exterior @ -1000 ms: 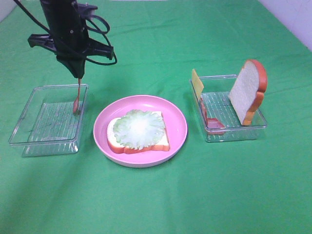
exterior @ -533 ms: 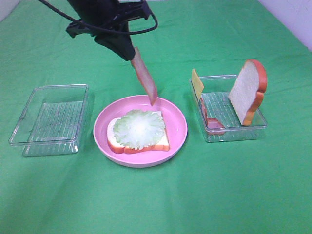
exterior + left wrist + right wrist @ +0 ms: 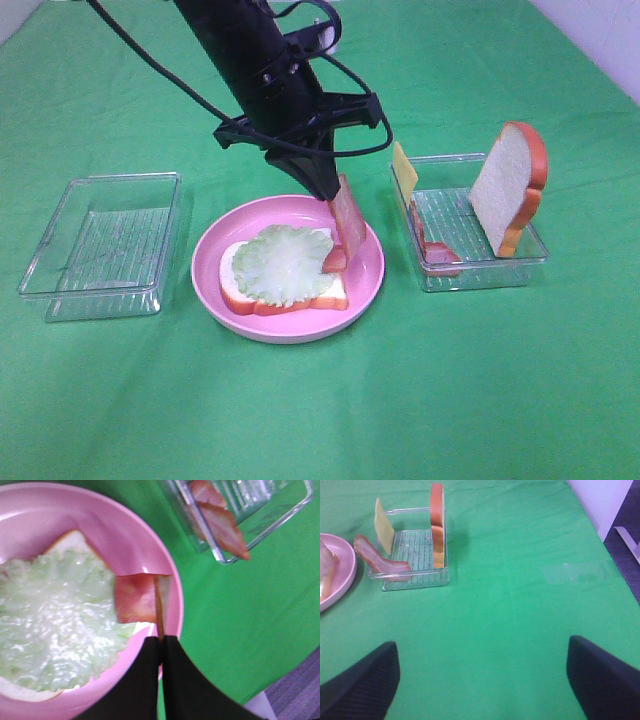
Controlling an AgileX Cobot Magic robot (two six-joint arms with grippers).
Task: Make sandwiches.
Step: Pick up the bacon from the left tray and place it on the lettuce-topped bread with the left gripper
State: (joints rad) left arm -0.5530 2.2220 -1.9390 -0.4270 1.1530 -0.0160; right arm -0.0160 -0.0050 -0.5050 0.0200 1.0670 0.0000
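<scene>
On the pink plate (image 3: 215,250) lies a bread slice topped with pale green lettuce (image 3: 285,262). My left gripper (image 3: 326,192) hangs over the plate's right side, shut on the top end of a pink-red meat strip (image 3: 347,225). The strip's lower end touches the lettuce's right edge. The left wrist view shows the shut gripper (image 3: 161,640), the meat strip (image 3: 136,598) and the lettuce (image 3: 55,620). My right gripper (image 3: 480,680) is open over bare cloth with nothing between its fingers, and it is out of the exterior view.
A clear tray (image 3: 530,255) right of the plate holds an upright bread slice (image 3: 510,185), a yellow cheese square (image 3: 403,166) and another meat strip (image 3: 436,252). A second clear tray (image 3: 100,245) stands left of the plate, with nothing in it. Green cloth covers the table.
My left gripper carried the meat strip from over the left tray rightward across the plate and brought its lower end to the lettuce's right edge. The right gripper stayed still.
</scene>
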